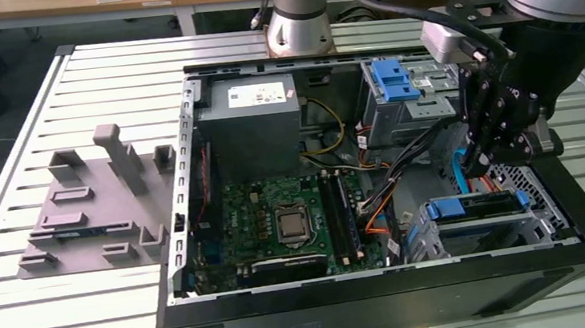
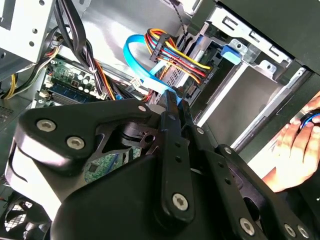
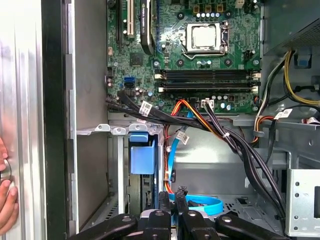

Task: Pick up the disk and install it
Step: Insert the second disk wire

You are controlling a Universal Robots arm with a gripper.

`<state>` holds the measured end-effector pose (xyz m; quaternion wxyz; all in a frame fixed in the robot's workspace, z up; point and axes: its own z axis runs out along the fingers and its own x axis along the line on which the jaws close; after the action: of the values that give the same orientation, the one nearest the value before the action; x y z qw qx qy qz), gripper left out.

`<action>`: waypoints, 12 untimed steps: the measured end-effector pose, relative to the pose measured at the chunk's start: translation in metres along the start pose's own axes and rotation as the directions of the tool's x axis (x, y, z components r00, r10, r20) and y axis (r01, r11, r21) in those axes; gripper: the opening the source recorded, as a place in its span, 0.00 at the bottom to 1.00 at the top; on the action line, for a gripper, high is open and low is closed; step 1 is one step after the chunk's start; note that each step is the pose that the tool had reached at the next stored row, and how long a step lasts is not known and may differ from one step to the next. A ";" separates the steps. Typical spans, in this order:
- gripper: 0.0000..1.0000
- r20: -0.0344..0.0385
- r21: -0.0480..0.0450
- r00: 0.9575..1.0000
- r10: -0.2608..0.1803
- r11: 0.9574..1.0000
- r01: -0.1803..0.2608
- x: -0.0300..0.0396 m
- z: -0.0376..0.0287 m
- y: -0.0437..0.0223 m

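Pincer (image 3: 174,200) of matte black metal, fingers pressed together, empty; disk (image 1: 476,207) flat in grey bay.

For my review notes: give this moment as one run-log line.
disk: in drive bay | gripper: inside case, over bay, beside blue cable | hand: beside case

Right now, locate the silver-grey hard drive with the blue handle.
The hard drive sits in the grey metal cage at the exterior view's right, near the gripper.
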<state>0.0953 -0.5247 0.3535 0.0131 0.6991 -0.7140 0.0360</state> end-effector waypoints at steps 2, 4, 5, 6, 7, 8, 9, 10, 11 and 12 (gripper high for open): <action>0.16 0.000 0.000 1.000 0.000 1.000 0.000 0.0000 0.0001 0.0000; 0.16 0.000 0.000 1.000 0.000 1.000 0.000 0.0000 0.0001 0.0000; 0.16 0.000 0.000 1.000 0.000 1.000 0.000 0.0000 0.0001 0.0000; 0.16 0.001 0.001 1.000 0.000 1.000 0.000 0.0001 0.0002 0.0001; 0.16 0.004 0.003 1.000 0.000 1.000 0.000 0.0006 0.0004 0.0002; 0.16 0.011 0.004 1.000 0.001 1.000 -0.001 0.0016 0.0006 0.0002; 0.16 0.020 0.006 1.000 0.001 1.000 -0.001 0.0026 0.0009 0.0003; 0.16 0.030 0.007 1.000 0.001 1.000 -0.001 0.0037 0.0013 0.0005; 0.16 0.038 0.008 0.999 0.001 1.000 -0.002 0.0048 0.0017 0.0006; 0.16 0.042 0.008 0.999 0.002 1.000 -0.002 0.0060 0.0023 0.0006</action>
<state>0.0946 -0.5309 0.3516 -0.0048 0.6991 -0.7146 0.0245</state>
